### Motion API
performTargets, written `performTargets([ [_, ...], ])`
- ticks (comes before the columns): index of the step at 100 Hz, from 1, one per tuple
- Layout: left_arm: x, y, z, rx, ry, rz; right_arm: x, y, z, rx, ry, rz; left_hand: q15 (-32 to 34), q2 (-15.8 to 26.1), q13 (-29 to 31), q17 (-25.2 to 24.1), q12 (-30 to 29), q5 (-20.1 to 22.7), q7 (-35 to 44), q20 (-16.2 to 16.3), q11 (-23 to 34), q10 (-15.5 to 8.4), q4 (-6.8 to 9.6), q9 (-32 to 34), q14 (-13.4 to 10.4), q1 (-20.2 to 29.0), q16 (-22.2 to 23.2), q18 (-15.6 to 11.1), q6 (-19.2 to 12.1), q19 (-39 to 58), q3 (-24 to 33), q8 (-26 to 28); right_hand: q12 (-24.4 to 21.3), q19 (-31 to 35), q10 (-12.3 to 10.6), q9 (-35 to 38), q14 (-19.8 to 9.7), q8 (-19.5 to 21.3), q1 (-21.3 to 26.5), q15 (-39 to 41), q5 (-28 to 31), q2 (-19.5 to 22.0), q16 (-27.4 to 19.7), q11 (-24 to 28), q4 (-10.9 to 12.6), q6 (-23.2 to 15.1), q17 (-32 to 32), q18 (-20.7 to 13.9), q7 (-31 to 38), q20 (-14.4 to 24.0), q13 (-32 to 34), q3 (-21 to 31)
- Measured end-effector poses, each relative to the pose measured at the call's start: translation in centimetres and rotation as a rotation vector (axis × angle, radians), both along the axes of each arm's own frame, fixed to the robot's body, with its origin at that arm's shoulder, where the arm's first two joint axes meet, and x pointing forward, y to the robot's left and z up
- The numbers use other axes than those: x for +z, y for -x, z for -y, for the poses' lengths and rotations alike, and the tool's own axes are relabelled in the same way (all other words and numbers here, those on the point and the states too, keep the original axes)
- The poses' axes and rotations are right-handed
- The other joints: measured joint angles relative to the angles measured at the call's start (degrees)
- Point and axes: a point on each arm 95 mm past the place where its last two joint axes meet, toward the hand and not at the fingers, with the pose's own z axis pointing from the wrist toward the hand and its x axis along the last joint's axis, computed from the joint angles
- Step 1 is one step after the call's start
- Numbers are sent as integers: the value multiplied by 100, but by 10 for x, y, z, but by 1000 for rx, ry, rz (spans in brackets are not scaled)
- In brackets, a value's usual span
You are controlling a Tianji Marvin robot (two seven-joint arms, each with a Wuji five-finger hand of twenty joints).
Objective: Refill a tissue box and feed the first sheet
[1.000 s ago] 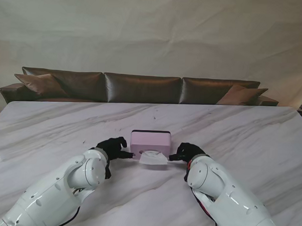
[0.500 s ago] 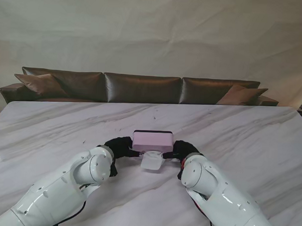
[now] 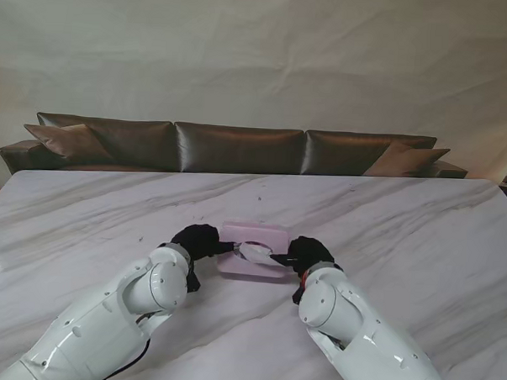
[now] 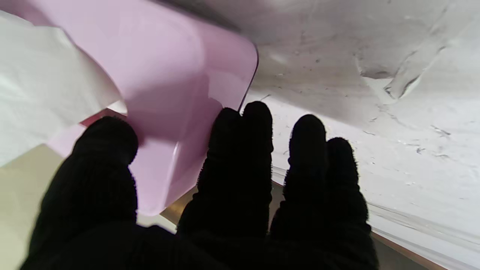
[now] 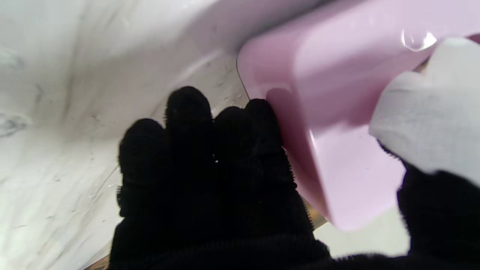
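Nearest to me, the two white arms rise from the bottom corners and converge on the middle of the marble table (image 3: 420, 239); the left hand (image 3: 197, 241), gloved in black, clasps the left end of the pink tissue box (image 3: 252, 251), its thumb (image 4: 105, 150) over the top face and its fingers (image 4: 240, 150) pressed along the side wall; the right hand (image 3: 308, 253), also in a black glove, grips the right end of the same box, its fingers (image 5: 232, 138) lying against the side and the thumb across the top, partly hidden behind paper; between the two hands the box lies flat, its top face toward the camera, with a crumpled white tissue sheet (image 3: 255, 251) standing out of the opening in the middle of that face; the wrist views show the sheet (image 4: 41, 90) loose and folded beside each thumb; farther off the table runs bare to its far edge; beyond it stands a dark brown leather sofa (image 3: 238, 147) with cushions at both ends, against a wrinkled pale backdrop (image 3: 259, 56).
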Motion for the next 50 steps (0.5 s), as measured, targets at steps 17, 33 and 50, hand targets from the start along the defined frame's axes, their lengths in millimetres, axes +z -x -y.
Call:
performTargets([
  [17,1,1,1,1,6,-4,4,4,0,10,11,-13,211,127,352,266,83,513,203,0,162,138,0,483,30,-1,73,53,33,-1,-18,85,13,364,38,587,67,-204,-39,160,571,1,-1,51,-140,-68,481,178,177,1,572,-74],
  [33,0,2,0,19,14,-17,5,4,1,4,1,-33,281,236,554,416,86,767,254,0,213,172,0,708,52,52,82,114,18,-1,-74,92,62,477,-33,748,86,-277,-21,215,731,169,-27,19,-140,-279,641,238,277,1,732,-79],
  [50,-3,3,-2,37,-4,-33,5,-1,2,24,11,-76,-163,307,235,152,-159,495,-282,-126,-232,101,0,251,90,96,-127,120,-157,-4,-1,-208,56,477,-75,192,85,184,-534,215,333,509,-76,-492,129,-443,418,237,-305,-136,461,-84],
])
